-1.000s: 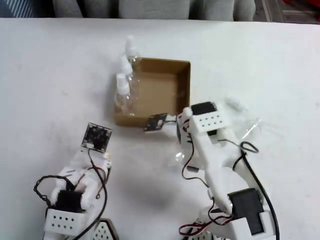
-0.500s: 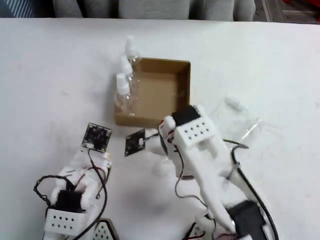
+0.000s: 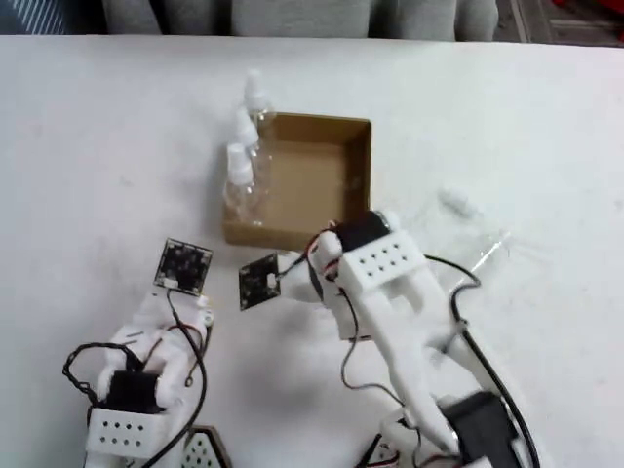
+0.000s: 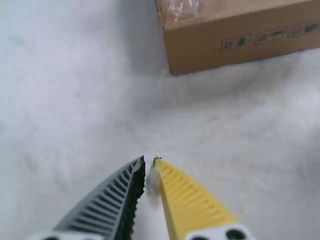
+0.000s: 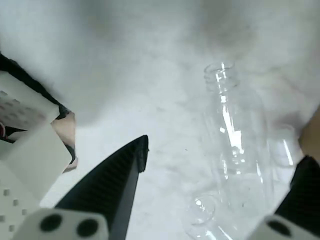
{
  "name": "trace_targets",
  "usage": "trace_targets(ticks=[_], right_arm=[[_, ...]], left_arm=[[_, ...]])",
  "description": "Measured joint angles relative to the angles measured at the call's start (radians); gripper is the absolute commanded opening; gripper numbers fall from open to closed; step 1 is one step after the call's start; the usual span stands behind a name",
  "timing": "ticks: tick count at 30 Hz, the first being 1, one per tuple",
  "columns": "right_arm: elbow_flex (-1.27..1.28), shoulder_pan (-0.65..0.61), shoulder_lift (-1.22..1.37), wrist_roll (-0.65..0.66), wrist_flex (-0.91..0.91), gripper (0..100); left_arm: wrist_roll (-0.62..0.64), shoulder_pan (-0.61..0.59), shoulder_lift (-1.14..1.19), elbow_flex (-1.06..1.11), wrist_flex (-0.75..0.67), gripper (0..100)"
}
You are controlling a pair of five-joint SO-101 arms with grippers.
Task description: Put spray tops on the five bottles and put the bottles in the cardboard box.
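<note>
The cardboard box (image 3: 312, 175) stands open at mid-table, and three clear bottles with white spray tops (image 3: 242, 146) stand along its left wall. My right gripper (image 5: 224, 155) is open, its black fingers on either side of a topless clear bottle (image 5: 235, 135) lying on the table. More clear bottles (image 5: 200, 215) lie beside it. From above, the right gripper (image 3: 302, 283) sits just in front of the box. My left gripper (image 4: 149, 162) is shut low over the table, with the box corner (image 4: 167, 60) ahead. Something pale shows between its tips.
A crumpled clear plastic wrap (image 3: 483, 244) and a small white piece (image 3: 450, 202) lie right of the box. The left arm (image 3: 136, 380) rests at the near left edge. Open table lies to the far left and behind the box.
The right arm has swung left from the box's front right corner to the table in front of the box. The left arm has barely shifted.
</note>
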Motion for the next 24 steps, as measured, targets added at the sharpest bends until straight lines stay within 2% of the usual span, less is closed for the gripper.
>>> trace_targets(ticks=[8,15,21,24], right_arm=[[0.0,-0.002,0.133,0.003,-0.081,39.4],[0.0,0.057,0.215,0.003,-0.18,24.2],[-0.002,0.092,0.284,0.052,-0.201,27.5],[0.0,0.095,0.31,0.052,-0.213,19.8]], left_arm=[[0.0,-0.002,0.0,0.0,0.0,4],[0.0,-0.005,0.0,0.0,0.0,4],[0.0,-0.005,0.0,0.0,0.0,4],[0.0,-0.005,0.0,0.0,0.0,4]])
